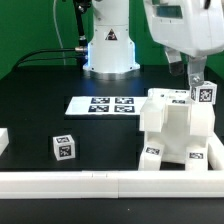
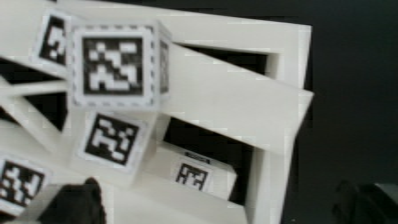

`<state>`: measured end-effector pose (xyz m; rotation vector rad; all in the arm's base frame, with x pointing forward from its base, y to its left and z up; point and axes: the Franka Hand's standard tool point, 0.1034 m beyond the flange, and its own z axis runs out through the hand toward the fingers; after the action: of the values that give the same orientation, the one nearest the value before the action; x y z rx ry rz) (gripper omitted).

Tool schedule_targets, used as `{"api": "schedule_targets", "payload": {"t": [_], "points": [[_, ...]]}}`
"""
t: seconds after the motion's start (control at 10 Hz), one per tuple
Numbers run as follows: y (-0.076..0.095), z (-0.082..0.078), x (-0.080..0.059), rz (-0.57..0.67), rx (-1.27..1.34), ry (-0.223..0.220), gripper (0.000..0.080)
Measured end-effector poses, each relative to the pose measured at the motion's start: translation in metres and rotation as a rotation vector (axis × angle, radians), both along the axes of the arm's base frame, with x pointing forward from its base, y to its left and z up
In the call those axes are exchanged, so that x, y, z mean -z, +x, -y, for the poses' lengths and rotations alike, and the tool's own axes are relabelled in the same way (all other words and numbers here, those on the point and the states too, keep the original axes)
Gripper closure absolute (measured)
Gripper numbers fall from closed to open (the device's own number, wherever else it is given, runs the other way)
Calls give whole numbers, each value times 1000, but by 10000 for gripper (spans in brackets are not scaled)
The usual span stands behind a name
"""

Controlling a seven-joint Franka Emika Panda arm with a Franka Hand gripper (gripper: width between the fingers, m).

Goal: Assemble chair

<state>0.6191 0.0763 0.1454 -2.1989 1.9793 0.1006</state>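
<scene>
White plastic makes up the chair [image 1: 172, 128], a smooth, blocky, half-built shape of flat slabs with square black-and-white tags. It stands on the black table [image 1: 40, 100] at the exterior view's right, near the long white rail [image 1: 90, 182]. One loose square block [image 1: 63, 148] sits well apart on its left. The gripper [image 1: 193, 80] hangs just above the chair, jaws wide apart, holding nothing.

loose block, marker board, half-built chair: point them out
loose block [image 1: 63, 148], exterior view, its tagged front face
marker board [image 1: 103, 104], exterior view, its middle
half-built chair [image 1: 172, 128], exterior view, its white side
</scene>
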Motion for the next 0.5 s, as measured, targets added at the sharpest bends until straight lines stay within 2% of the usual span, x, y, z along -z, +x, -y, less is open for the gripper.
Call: {"api": "schedule_targets", "payload": {"t": [0.4, 0.5], "points": [[0, 0, 1, 0, -10, -1, 150], [0, 6, 3, 11, -87, -9, 150]]}}
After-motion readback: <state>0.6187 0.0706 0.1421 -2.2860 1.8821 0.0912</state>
